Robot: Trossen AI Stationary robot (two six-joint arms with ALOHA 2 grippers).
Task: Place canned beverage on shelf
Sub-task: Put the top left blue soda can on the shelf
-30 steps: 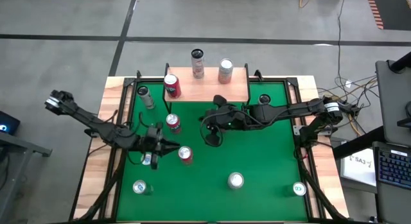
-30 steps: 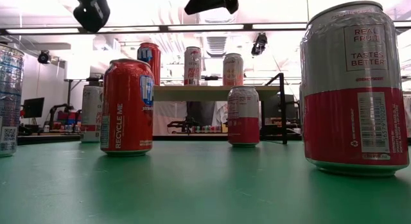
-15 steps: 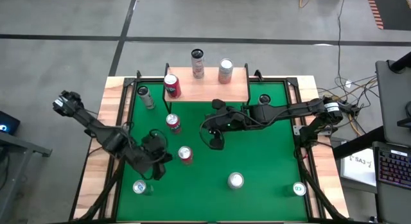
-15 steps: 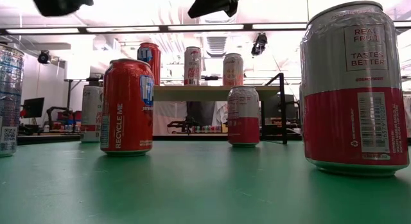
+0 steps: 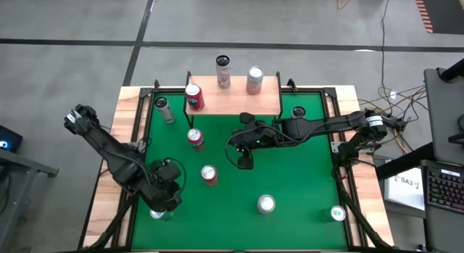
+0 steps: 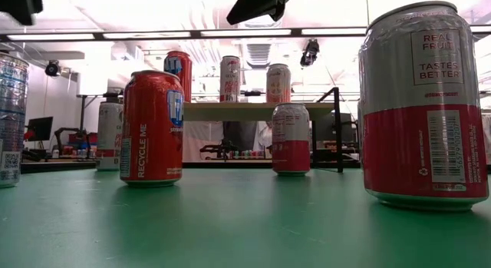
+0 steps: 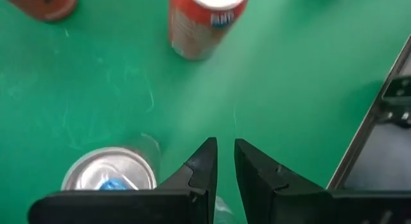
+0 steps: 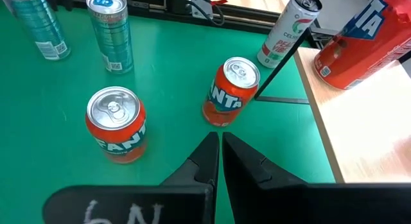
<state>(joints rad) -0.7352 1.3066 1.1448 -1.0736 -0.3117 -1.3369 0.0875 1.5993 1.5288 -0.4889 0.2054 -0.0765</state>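
Left gripper [image 5: 165, 197]: we saw its fingers nearly together, empty, above the can [image 5: 156, 212] at the surface's near-left corner.
Shelf [image 5: 270, 101]: we counted three cans on it.
Right gripper [image 5: 243, 160]: fingers closed, empty, mid-surface.
Progress: we judged it partly done; several cans stood on the green surface [image 5: 304, 180].
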